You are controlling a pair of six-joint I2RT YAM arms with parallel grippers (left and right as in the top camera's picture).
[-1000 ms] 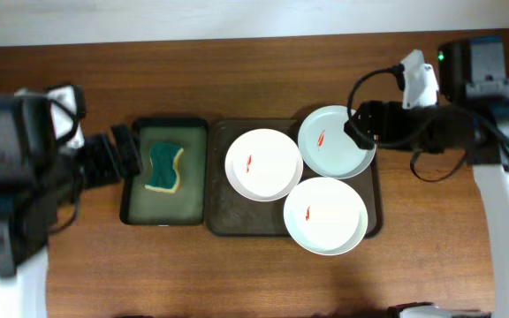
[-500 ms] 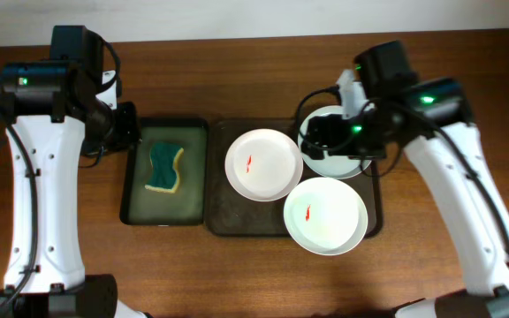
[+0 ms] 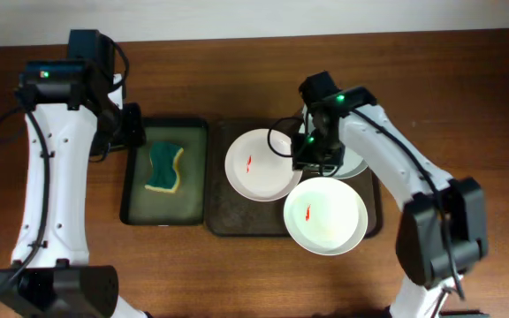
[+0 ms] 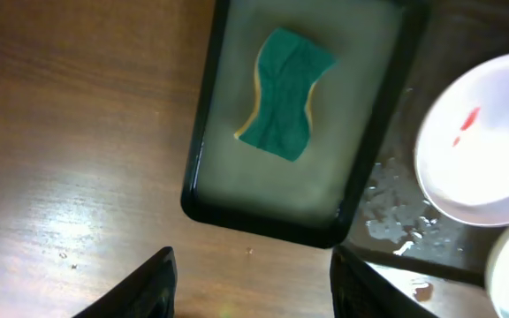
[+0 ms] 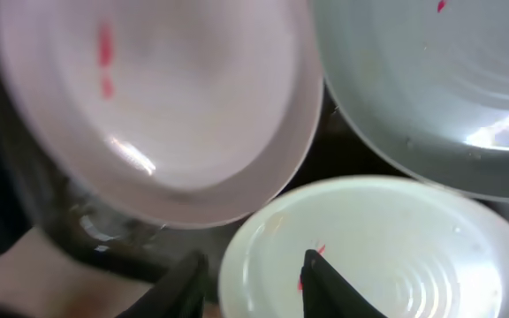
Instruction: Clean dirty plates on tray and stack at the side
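Observation:
Three white plates, each with a red smear, lie on the dark brown tray (image 3: 237, 221): a left plate (image 3: 259, 168), a back-right plate (image 3: 347, 170) partly hidden under my right arm, and a front plate (image 3: 330, 221). My right gripper (image 3: 310, 159) hovers low over the spot where the plates meet. In the right wrist view its open fingers (image 5: 254, 284) straddle the near rim of the front plate (image 5: 396, 256), with the left plate (image 5: 148, 97) and the back-right plate (image 5: 440, 79) beyond. My left gripper (image 3: 133, 132) is open and empty (image 4: 254, 287) above the small sponge tray.
A smaller dark tray (image 3: 131, 190) with a greenish floor holds a green and yellow sponge (image 3: 163, 168), left of the big tray. In the left wrist view the sponge (image 4: 285, 106) lies in that tray (image 4: 200, 177), with water drops on the big tray (image 4: 396, 221).
My right arm has swung left and lowered its gripper from the back-right plate's edge to between the plates. My left arm has come down to the small tray's back-left corner.

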